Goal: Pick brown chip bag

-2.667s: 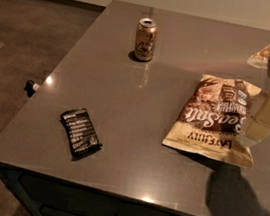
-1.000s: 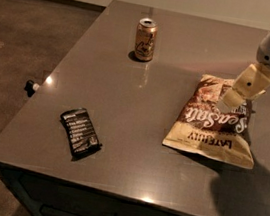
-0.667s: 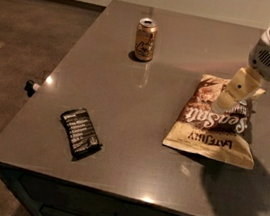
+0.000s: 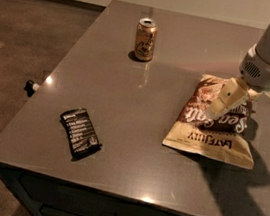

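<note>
The brown chip bag (image 4: 211, 134) lies flat on the right side of the grey table (image 4: 140, 106). It is dark brown with a tan-yellow near end, white "Sea Salt" script and "LATE JULY" print. My gripper (image 4: 216, 108) reaches down from the upper right, and its tan tip is over the middle of the bag's upper half, just above or touching it. The arm's white wrist (image 4: 267, 69) hides the bag's far right corner.
A tan soda can (image 4: 145, 39) stands upright at the back of the table. A small flat black packet (image 4: 80, 133) lies near the front left corner. A small dark object (image 4: 30, 87) sits on the floor to the left of the table.
My gripper has swung from the bag's right edge leftward and down, and is now over the middle of the bag. The bag, can and packet have not moved.
</note>
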`<act>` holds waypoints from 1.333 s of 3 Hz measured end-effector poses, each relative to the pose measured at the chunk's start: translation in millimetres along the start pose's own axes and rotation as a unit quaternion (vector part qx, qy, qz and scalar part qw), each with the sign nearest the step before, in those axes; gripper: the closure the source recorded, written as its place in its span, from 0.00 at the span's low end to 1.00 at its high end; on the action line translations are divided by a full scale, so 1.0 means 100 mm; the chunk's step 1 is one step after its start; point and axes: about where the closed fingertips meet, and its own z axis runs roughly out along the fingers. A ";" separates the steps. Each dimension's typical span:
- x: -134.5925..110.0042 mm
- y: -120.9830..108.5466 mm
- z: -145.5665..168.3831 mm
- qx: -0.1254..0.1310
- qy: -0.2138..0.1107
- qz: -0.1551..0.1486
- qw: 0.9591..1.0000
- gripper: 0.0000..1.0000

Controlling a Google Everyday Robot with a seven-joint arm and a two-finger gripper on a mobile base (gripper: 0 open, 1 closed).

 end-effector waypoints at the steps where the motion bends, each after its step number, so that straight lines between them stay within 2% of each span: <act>1: 0.00 0.05 0.18 -0.005 0.013 0.018 1.000 0.00; 2: -0.03 0.11 0.28 -0.020 0.017 0.031 0.999 0.25; 3: -0.06 0.13 0.25 -0.031 0.008 0.032 0.999 0.47; 4: -0.11 0.08 0.02 -0.041 -0.021 0.027 0.999 0.79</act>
